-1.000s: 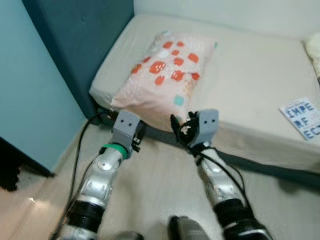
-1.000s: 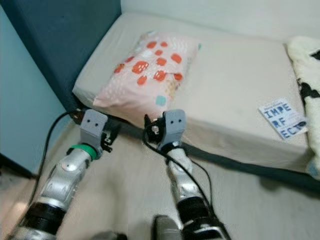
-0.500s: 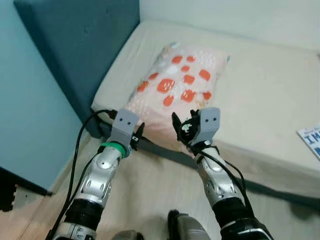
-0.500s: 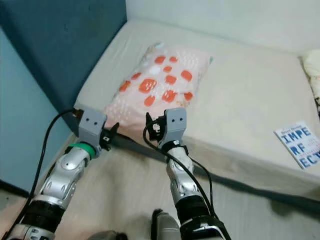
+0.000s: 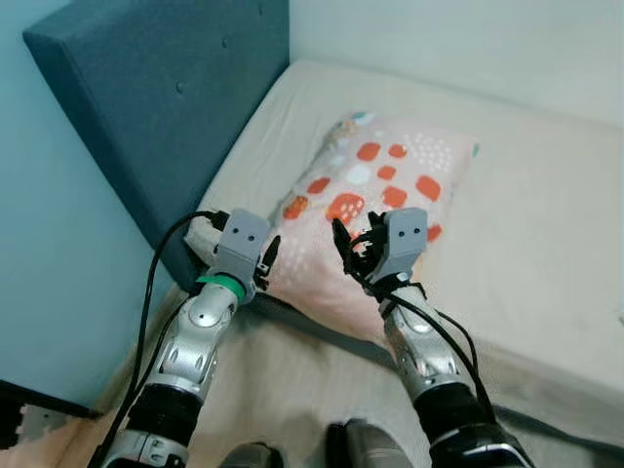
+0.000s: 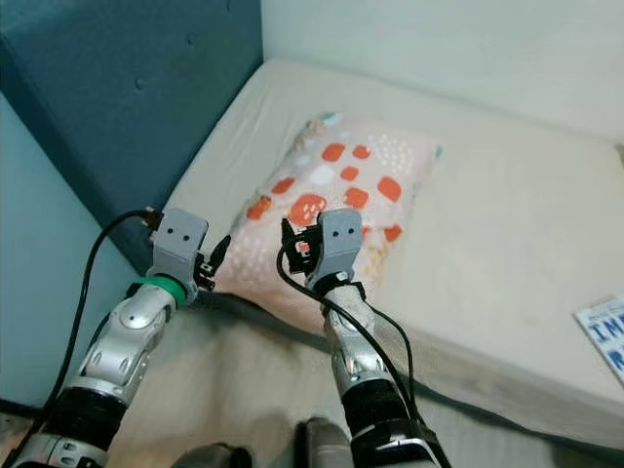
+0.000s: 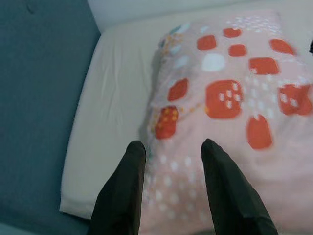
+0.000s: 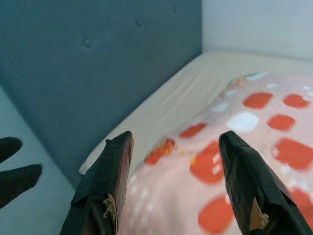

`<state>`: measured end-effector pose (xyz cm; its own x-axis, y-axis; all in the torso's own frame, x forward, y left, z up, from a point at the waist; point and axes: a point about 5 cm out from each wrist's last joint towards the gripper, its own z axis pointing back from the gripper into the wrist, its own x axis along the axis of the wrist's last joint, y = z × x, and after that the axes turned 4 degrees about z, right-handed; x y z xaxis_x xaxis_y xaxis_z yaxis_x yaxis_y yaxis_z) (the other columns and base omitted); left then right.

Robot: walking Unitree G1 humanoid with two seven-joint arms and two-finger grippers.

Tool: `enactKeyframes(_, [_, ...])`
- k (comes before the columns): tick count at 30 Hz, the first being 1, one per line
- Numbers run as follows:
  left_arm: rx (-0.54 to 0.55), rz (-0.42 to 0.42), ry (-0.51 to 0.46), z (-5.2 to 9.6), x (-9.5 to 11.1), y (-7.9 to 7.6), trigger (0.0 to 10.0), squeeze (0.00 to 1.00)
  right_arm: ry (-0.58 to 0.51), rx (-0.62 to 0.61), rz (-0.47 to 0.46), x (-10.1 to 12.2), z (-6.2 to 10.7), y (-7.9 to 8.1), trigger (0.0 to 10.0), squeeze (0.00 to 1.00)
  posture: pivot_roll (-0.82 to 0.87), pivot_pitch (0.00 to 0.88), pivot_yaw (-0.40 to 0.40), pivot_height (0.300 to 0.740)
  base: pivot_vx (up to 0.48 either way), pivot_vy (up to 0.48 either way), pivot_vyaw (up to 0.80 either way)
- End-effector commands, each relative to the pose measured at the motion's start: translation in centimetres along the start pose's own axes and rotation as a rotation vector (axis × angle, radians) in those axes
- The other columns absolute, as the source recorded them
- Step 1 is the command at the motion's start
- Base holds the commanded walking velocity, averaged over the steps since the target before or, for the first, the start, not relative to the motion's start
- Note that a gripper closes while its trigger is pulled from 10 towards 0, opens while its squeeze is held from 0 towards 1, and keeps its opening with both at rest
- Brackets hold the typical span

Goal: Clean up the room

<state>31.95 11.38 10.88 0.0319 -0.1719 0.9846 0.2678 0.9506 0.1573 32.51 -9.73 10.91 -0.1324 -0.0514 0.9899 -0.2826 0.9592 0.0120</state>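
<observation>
Pillow [image 5: 375,210] on bed [image 5: 546,234]: we hold left tool [image 7: 171,149] and right tool [image 8: 176,142] open, empty, over its near end. Step: reaching. Next, we judge: close on pillow.

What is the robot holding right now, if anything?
Nothing is held. Both the left gripper and the right gripper hang open over the near end of the spotted pillow on the bed.

Ahead of both open jaws lies the pillow [image 5: 375,210], nothing between. The blue headboard [image 5: 166,127] walls off the left side; bare mattress [image 5: 546,224] stretches open rightward.
</observation>
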Motion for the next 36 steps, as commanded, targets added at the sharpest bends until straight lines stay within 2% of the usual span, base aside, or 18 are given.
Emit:
enactKeyframes(1, [-0.006,-0.002,0.011,0.02,-0.27,-0.22,10.0,0.0,0.013,-0.009,-0.008,-0.37,0.23,-0.18,10.0,0.0,0.01,0.041,0.059,0.74,0.472,0.0,0.0])
enactKeyframes(9, [-0.002,0.008,0.015,0.02,-0.36,-0.26,10.0,0.0,0.017,-0.016,-0.008,-0.49,0.33,-0.32,10.0,0.0,0.01,0.047,0.059,0.74,0.441,0.0,0.0])
enactKeyframes(30, [-0.001,0.019,0.006,-0.04,-0.24,-0.38,10.0,0.0,0.035,-0.024,-0.003,-0.81,0.4,-0.38,10.0,0.0,0.01,0.05,0.061,0.74,0.0,0.0,0.0])
enactKeyframes(36, [-0.007,0.019,0.009,0.01,-0.27,-0.42,10.0,0.0,0.045,-0.035,-0.008,-1.0,0.47,-0.35,10.0,0.0,0.01,0.052,0.065,0.715,0.0,0.0,0.0])
